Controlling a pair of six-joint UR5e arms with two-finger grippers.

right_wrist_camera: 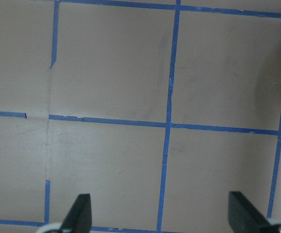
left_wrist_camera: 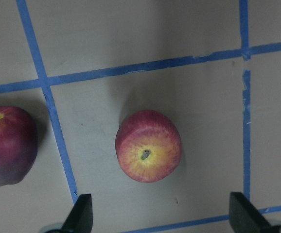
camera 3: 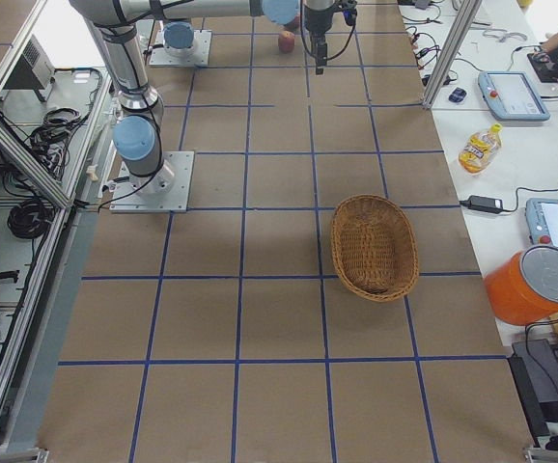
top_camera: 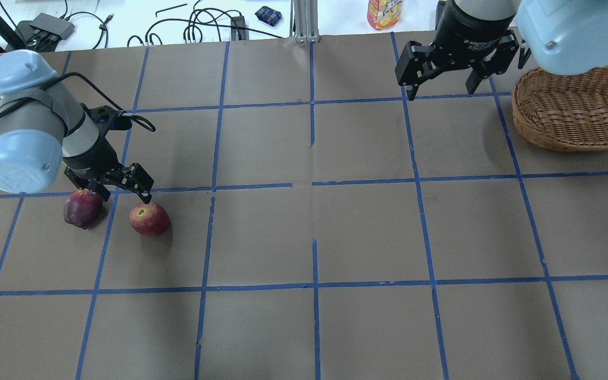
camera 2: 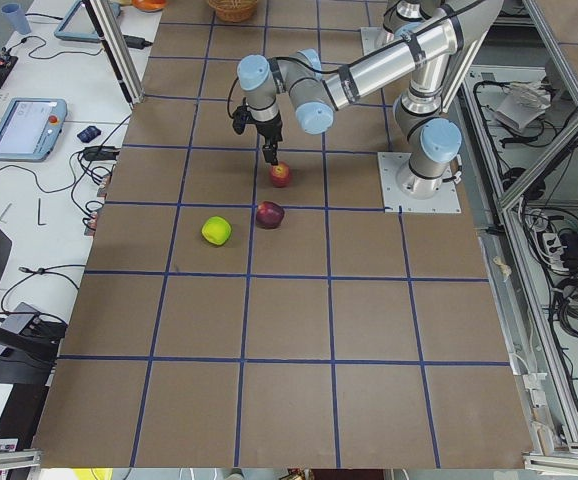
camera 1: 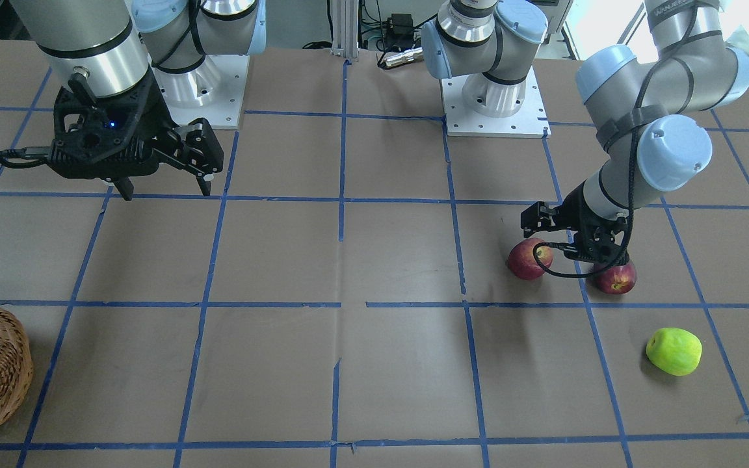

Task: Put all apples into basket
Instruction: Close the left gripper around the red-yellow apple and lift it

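on the brown paper-covered table (top_camera: 367, 232), gridded with blue tape (left_wrist_camera: 131, 69), at the robot's left end: the red apple with yellowish patch (left_wrist_camera: 148, 152), stem end up. low above it the left gripper (top_camera: 126, 196) — opened wide, holding nothing. in the left wrist view, apple placed between the lines of the two fingertips (left_wrist_camera: 83, 213) but ahead of them, clearly apart from both. just beside this apple, across one tape line, the dark maroon apple (top_camera: 82, 208); very close under one finger in the overhead view, contact or not impossible to tell. more toward the operators' edge and well apart from these two, the yellow-green apple (camera 1: 673, 351), lying free on the paper. all three outside the basket (top_camera: 573, 113). basket itself far away at the robot's right end of the table, standing upright toward the operators' side. near it but not over it, the right gripper (top_camera: 441, 92) — also spread wide and empty, held higher above the table than the left one. below it in the right wrist view only brown paper and crossing tape lines.
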